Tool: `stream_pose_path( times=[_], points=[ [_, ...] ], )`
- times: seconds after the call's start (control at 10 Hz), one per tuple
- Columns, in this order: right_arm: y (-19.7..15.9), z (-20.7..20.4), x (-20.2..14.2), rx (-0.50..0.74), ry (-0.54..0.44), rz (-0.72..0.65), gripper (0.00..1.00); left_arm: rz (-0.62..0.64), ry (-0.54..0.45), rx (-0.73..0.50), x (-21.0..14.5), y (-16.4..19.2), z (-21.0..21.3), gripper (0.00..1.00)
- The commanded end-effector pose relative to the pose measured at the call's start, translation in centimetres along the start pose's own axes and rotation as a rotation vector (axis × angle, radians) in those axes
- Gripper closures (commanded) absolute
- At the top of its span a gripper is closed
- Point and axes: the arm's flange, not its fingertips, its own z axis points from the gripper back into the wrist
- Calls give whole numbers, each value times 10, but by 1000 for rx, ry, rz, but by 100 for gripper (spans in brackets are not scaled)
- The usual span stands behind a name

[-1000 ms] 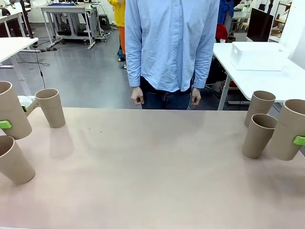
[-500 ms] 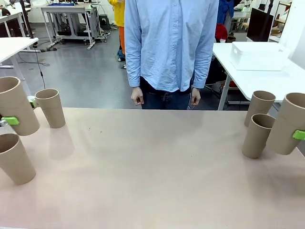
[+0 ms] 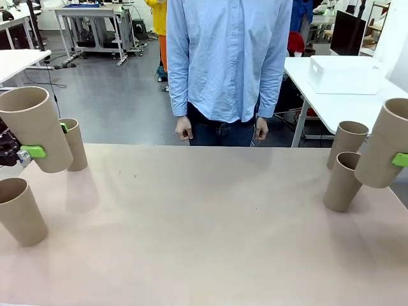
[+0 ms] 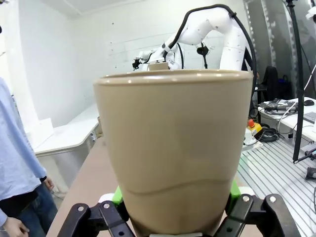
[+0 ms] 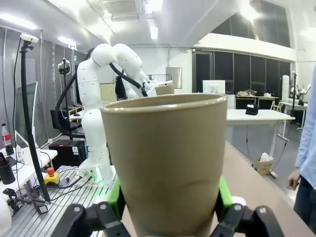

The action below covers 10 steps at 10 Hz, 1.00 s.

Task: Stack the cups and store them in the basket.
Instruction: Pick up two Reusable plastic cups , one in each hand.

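Left end effector (image 4: pixel 175 193): black linkages, silver screws, green pads (image 4: pixel 117 195). Right arm (image 4: pixel 229 42): white, black cable.

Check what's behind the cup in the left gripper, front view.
A second cup stands on the table behind the held cup. Its right side and part of its rim show; its left side is covered.

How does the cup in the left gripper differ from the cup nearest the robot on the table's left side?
The held cup is clamped by the left gripper; the near-left cup is untouched. The held cup hangs above the table; the near-left cup stands on it. In the front view the held cup overlaps the far-left cup; the near-left cup stands apart. Both are tan, tapered and mouth-up.
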Motion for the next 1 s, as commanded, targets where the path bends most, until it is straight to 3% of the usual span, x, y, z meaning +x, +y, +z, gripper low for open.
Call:
stream_pose_path(
  times=[0.0, 0.5, 0.9],
  points=[
    [25, -53, 6, -31, 19, -39, 13, 43, -7, 45, 7, -23, -36, 17],
    [41, -123, -15, 0, 35, -43, 13, 109, -35, 39, -5, -68, -119, 17],
    [52, -144, -56, -7, 43, -49, 13, 154, -35, 70, -6, -68, -135, 17]
  ],
)
